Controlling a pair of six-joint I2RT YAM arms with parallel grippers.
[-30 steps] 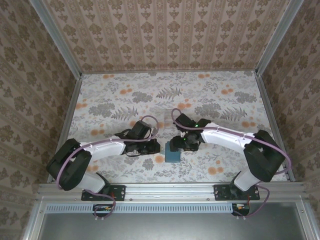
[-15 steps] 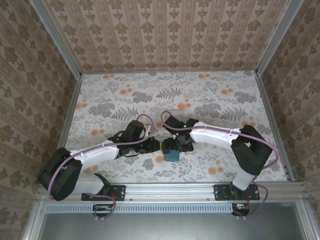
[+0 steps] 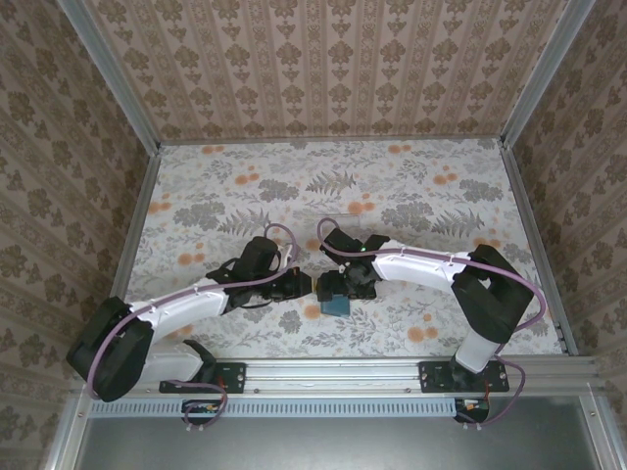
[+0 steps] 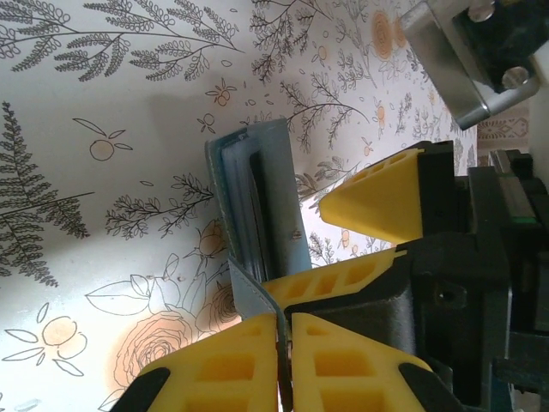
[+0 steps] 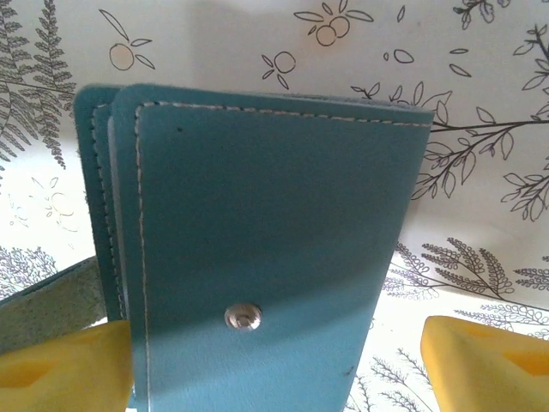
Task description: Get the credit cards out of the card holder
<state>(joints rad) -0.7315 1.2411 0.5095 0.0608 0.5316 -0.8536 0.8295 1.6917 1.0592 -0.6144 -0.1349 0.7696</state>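
No legible text, brand or number, even on the card holder.

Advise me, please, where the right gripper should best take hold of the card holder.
Probably grip the card holder across its width, one finger on each side edge, coming down onto the broad face with the snap stud. The right gripper, open, straddles it there. The left gripper is shut on its strap, so avoid that end.
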